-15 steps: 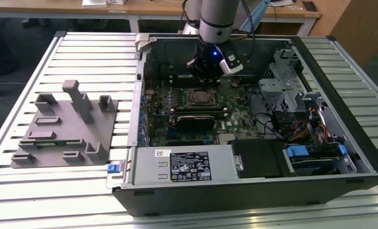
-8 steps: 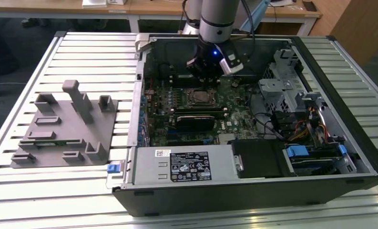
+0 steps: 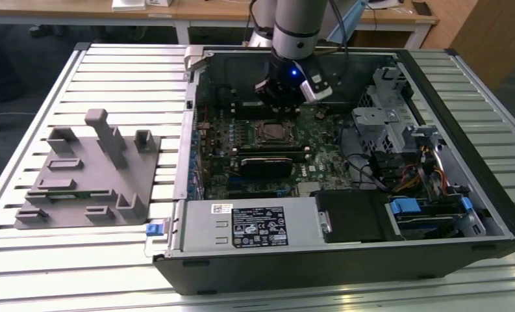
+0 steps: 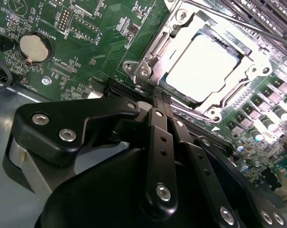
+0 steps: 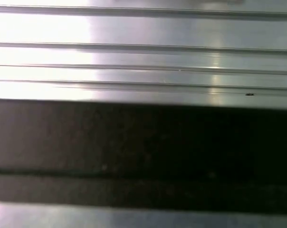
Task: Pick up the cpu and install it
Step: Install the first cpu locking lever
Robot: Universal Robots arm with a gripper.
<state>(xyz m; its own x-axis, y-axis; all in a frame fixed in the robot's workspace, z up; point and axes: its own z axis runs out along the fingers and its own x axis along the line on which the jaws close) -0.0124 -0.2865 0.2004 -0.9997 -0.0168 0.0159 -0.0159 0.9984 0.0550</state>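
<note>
While the cpu [image 4: 206, 66] already lies in the socket [image 4: 153, 47], the end effector [image 4: 155, 102] hovers just beside it, fingers together and empty; dropping lower could scrape the board [image 4: 86, 52] or nudge the chip askew

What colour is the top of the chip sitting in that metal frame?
Silvery white; the cpu shows best in the second wrist view, inside the socket frame.

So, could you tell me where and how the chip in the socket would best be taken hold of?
Probably from straight above, by two opposite edges of the raised silvery top of the chip. It lies flat, and the socket frame rings it closely, so a sideways approach looks blocked.
</note>
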